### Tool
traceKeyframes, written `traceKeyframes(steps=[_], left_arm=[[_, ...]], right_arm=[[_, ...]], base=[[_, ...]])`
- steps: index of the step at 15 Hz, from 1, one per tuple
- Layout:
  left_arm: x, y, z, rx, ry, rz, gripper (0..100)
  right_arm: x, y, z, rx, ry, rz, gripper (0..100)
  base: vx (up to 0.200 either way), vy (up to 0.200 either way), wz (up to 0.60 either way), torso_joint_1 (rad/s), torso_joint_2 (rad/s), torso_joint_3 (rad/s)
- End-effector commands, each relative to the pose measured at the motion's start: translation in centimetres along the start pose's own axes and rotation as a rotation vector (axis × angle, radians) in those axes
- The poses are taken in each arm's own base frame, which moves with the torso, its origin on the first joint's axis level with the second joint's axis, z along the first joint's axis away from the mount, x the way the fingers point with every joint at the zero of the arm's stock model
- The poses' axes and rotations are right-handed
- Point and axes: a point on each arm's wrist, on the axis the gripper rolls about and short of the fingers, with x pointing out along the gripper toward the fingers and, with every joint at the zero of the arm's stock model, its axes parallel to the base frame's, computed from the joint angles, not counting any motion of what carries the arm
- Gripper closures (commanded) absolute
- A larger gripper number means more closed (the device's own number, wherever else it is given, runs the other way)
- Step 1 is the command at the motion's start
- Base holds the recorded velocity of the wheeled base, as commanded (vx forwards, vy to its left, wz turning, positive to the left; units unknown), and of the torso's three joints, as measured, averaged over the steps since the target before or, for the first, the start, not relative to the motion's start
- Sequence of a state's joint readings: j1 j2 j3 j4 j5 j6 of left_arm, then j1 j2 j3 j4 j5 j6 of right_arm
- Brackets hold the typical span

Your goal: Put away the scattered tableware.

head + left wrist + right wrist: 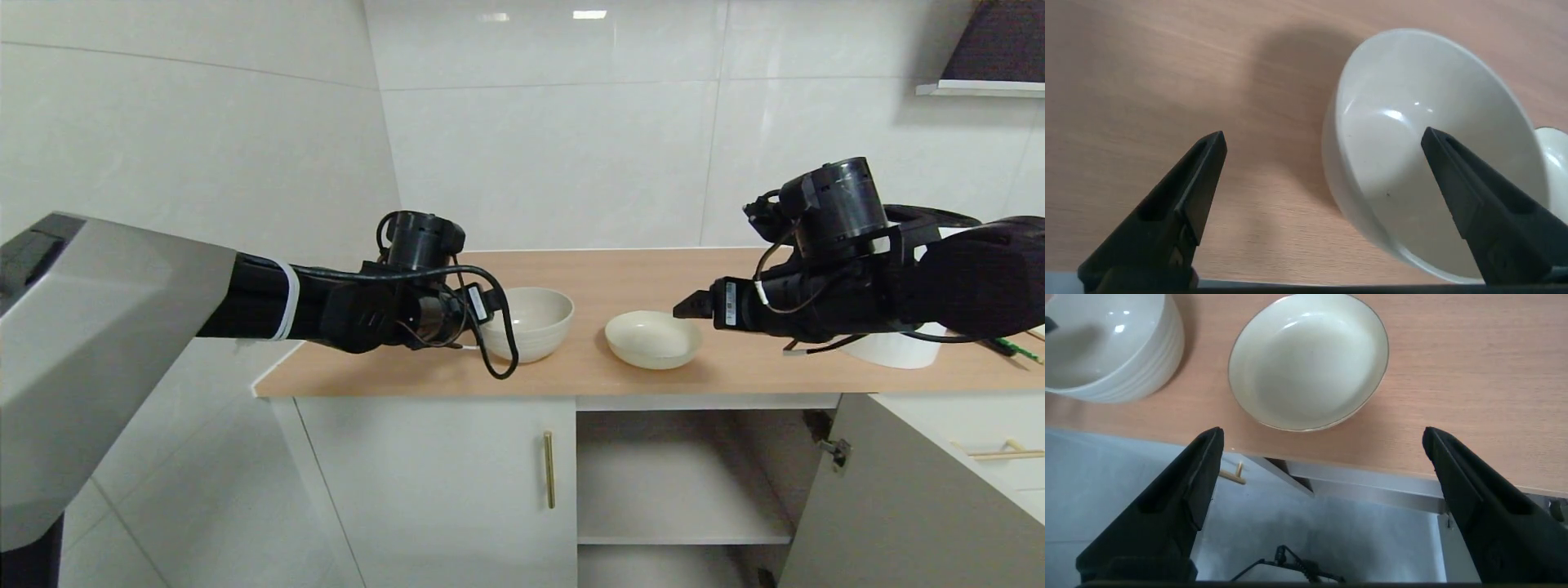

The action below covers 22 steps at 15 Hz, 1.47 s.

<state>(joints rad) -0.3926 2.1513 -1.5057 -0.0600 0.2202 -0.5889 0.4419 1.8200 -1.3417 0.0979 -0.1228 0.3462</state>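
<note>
**Both grippers open beside two bowls**

On the wooden countertop (620, 278), a deep white bowl (531, 322) stands near a shallow cream bowl (653, 339); the two are apart. The left gripper (1321, 139) is spread wide at the deep bowl's rim, one finger (1470, 196) over its hollow. The right gripper (1321, 437) hangs empty and wide open at the counter's front edge, near the shallow bowl. Below, a cabinet door (890, 498) stands open.

Frontal head, downward wrists, common bowl (1396, 98)

White tiled walls (555, 122), wood countertop (637, 278), white cabinet (433, 482) below w/ rt door (898, 506) open.
</note>
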Motion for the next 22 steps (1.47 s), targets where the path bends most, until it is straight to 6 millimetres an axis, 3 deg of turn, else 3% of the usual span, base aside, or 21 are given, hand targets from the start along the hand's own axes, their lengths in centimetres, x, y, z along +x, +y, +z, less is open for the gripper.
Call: traceKeyframes(steps=[1,2,3,9,12,14,18,22], left_arm=[[0.1,-0.1,-0.2,0.003,0.005,0.001,0],[0.3,0.0,-0.4,0.004,0.011,0.005,0],[0.4,0.0,-0.5,0.005,0.012,0.004,100],[0.1,-0.2,-0.4,-0.004,0.009,-0.001,100],[-2.6,-0.2,0.7,-0.083,-0.023,-0.02,100],[-5.6,0.3,1.1,-0.08,-0.027,-0.043,100],[-10.4,0.8,1.1,-0.057,0.048,-0.211,100],[-12.1,0.7,0.9,-0.048,0.1,-0.312,100]], right_arm=[[-0.4,0.0,0.2,0.002,-0.009,0.003,0],[-0.4,0.0,0.2,0.0,-0.009,0.003,0],[-0.4,0.0,0.2,0.002,-0.009,0.003,0],[-0.5,0.0,0.3,0.004,-0.015,0.005,0],[-0.4,0.1,0.3,0.004,-0.012,0.004,0],[0.9,0.1,0.2,0.001,-0.009,-0.046,0],[5.8,-0.4,-1.0,-0.015,0.006,-0.238,0],[8.6,-1.2,-1.3,0.01,0.013,-0.3,0]], base=[[0.0,0.0,0.0,0.0,0.0,0.0],[0.0,0.0,0.0,0.0,0.0,0.0],[0.0,0.0,0.0,0.0,0.0,0.0],[0.0,0.0,0.0,0.0,0.0,0.0],[0.0,0.0,0.0,0.0,0.0,0.0],[0.0,0.0,0.0,0.0,0.0,0.0],[0.0,0.0,0.0,0.0,0.0,0.0],[0.0,0.0,0.0,0.0,0.0,0.0]])
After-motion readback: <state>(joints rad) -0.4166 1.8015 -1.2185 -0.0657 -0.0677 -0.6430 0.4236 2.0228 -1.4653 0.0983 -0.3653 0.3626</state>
